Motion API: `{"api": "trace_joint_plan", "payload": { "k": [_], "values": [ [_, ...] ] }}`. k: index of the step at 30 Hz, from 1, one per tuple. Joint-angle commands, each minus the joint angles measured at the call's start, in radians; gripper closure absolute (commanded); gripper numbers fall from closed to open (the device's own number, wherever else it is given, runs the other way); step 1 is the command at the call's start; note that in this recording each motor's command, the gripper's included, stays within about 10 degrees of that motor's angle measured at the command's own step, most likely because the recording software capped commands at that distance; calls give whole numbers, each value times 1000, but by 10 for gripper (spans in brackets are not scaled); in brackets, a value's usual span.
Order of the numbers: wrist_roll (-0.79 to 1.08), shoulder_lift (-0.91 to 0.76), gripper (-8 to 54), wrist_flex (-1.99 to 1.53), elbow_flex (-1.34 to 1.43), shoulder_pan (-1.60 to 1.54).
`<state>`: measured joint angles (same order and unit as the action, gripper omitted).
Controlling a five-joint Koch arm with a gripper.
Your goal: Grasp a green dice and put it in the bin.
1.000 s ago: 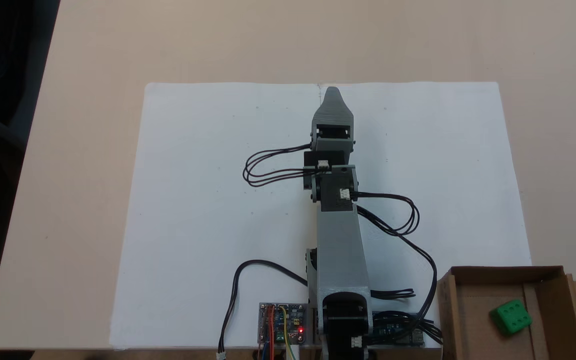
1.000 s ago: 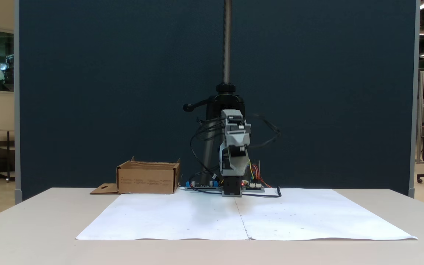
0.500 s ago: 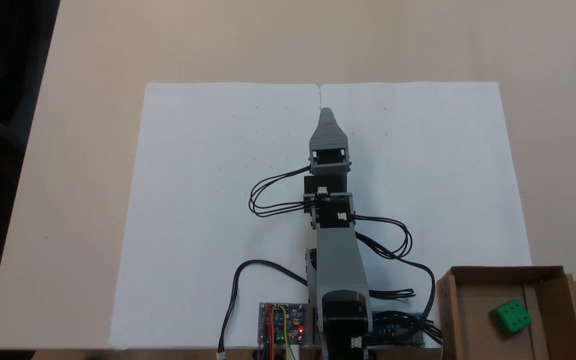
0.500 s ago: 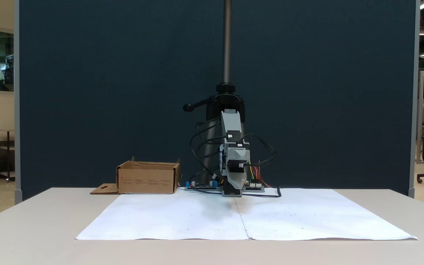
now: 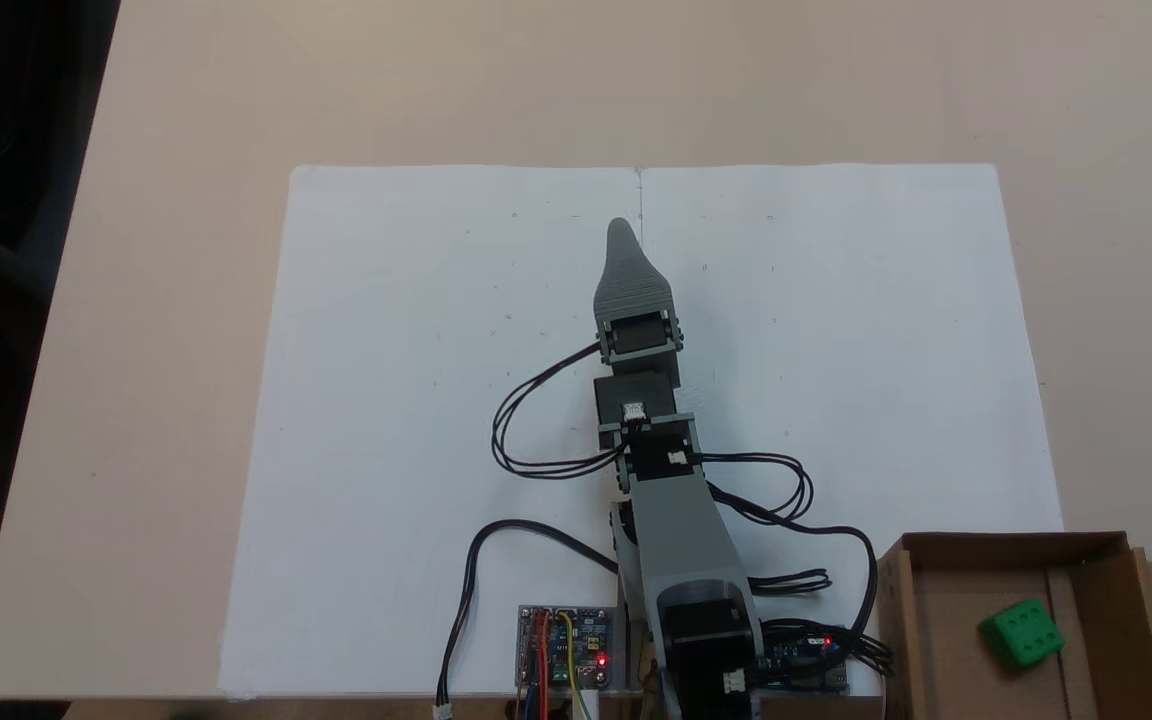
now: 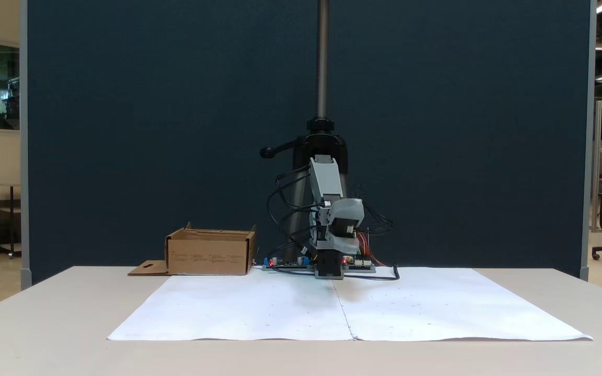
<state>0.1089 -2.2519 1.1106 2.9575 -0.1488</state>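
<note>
Item: green dice (image 5: 1023, 634), lying inside the bin (image 5: 1101, 545). We place the gripper (image 5: 622, 232) well apart, up-left over the white paper (image 5: 386, 400); its jaws are partly open.

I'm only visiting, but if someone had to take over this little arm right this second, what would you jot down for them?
Gripper: over the white paper, holding nothing; its jaws overlap in the fixed view from above, but the other shows them part open.
Green dice: lying inside the bin, the cardboard box at the lower right of a fixed view.
Done: the dice is in the bin.
Left: nothing of the job itself, it seems; perhaps only parking the arm.
</note>
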Motion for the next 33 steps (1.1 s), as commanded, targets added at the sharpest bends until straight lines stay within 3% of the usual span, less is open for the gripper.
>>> {"api": "trace_joint_plan", "payload": {
  "k": [1,9,24,33],
  "values": [
    [52,-118,21,168,-17,-14],
    [54,-118,20,394,32,9],
    [52,-118,19,394,67,262],
    [52,-118,18,394,100,261]
  ]
}}
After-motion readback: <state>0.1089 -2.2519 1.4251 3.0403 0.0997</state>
